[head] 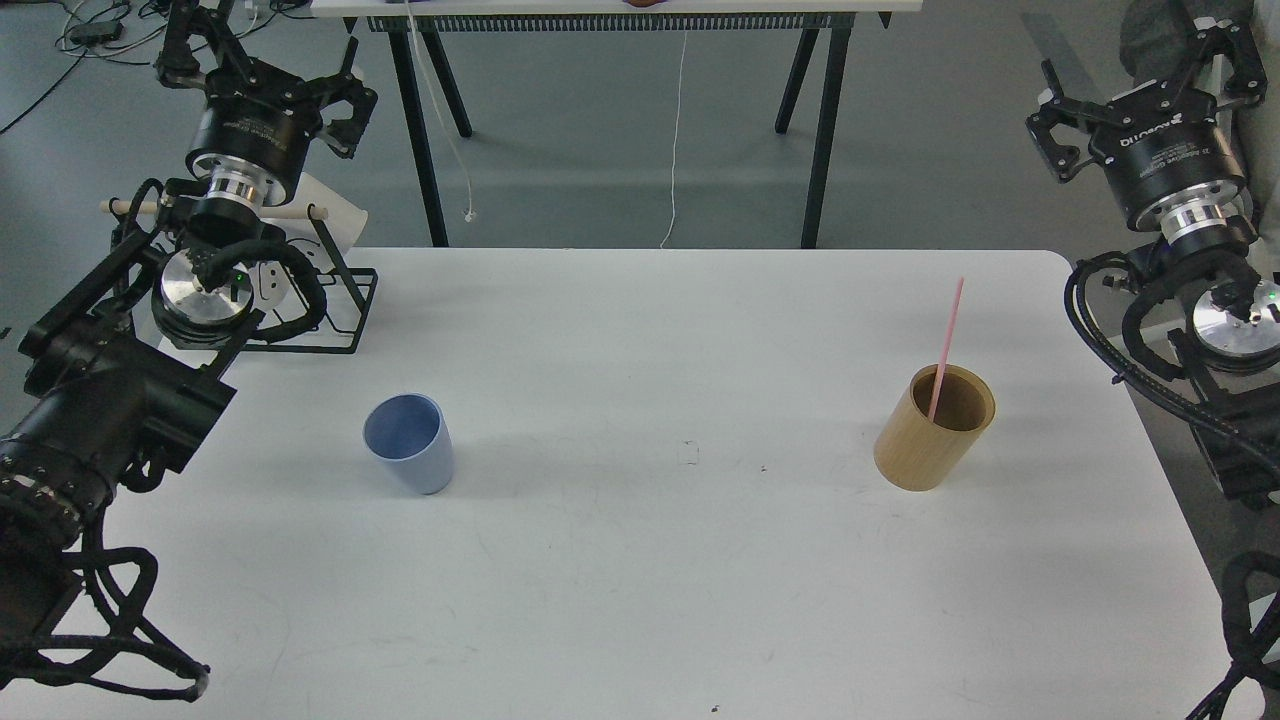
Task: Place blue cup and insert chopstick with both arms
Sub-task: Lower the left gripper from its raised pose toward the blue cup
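While both arms hang raised at the far corners, blue cup (408,442) upright on the white table (640,580) left of centre, pink chopstick (946,348) leaning in a tan wooden cylinder (933,427) well to the right, left hand (262,62) spread and empty, right hand (1140,75) spread and empty, black wire rack (335,290) at far left.

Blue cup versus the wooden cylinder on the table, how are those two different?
The blue cup is pale blue and tapers to a narrower base; the wooden cylinder is tan, straight-sided and looks taller. The blue cup is empty, while the wooden cylinder holds the pink chopstick, which leans out above its rim. The cup stands left of centre, the cylinder to the right. Both stand upright, open-topped, untouched by either gripper.
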`<action>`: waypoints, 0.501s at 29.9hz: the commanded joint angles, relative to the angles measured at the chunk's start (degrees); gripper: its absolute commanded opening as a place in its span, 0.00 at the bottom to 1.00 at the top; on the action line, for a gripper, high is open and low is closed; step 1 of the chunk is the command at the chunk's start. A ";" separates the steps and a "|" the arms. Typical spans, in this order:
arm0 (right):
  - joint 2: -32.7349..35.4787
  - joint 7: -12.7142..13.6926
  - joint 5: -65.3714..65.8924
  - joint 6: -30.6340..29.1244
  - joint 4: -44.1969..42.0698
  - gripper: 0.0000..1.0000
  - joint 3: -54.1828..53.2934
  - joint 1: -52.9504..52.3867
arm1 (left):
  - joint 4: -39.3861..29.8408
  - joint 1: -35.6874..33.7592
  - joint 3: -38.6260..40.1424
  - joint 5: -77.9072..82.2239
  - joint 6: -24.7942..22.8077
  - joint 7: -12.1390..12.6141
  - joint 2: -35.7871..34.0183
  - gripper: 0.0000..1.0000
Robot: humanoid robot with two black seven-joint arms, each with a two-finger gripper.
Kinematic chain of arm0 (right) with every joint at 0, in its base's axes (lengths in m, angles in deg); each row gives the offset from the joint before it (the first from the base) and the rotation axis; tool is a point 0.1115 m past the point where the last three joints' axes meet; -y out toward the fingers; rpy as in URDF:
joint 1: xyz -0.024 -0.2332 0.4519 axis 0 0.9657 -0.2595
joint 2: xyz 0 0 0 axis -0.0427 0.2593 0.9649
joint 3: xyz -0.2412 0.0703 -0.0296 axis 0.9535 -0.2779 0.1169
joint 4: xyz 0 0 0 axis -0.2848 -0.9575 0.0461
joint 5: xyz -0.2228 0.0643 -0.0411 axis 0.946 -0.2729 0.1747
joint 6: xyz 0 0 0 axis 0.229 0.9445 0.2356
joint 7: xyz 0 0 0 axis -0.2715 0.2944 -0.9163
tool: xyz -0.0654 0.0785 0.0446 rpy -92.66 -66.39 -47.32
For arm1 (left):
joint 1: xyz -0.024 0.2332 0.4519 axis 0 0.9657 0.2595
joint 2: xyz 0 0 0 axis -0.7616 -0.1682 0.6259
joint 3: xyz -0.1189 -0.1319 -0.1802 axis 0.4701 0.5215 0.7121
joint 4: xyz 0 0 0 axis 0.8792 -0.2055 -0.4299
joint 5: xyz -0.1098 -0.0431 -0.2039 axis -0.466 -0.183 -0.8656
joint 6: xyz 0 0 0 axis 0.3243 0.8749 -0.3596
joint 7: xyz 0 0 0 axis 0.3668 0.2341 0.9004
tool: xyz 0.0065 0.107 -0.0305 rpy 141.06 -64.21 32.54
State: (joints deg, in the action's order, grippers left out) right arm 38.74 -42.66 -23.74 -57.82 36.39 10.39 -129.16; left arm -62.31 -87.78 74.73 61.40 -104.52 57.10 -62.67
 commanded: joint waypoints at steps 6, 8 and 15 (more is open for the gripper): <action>-0.35 0.00 0.00 0.00 0.16 0.99 0.71 0.13 | -0.68 0.01 -0.03 0.09 -0.14 0.03 -1.40 1.00; -0.44 0.00 0.09 0.00 0.07 0.99 0.54 0.04 | -0.68 0.45 -0.64 0.26 -0.31 0.29 -3.50 1.00; -0.44 0.00 0.00 0.00 0.16 0.99 0.80 -0.31 | -5.85 -2.36 -10.22 20.51 -5.07 -2.33 -13.43 0.99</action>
State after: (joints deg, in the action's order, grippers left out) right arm 38.22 -42.65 -23.72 -57.82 36.50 11.14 -129.29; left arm -64.40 -89.12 66.90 70.39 -108.60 56.29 -71.87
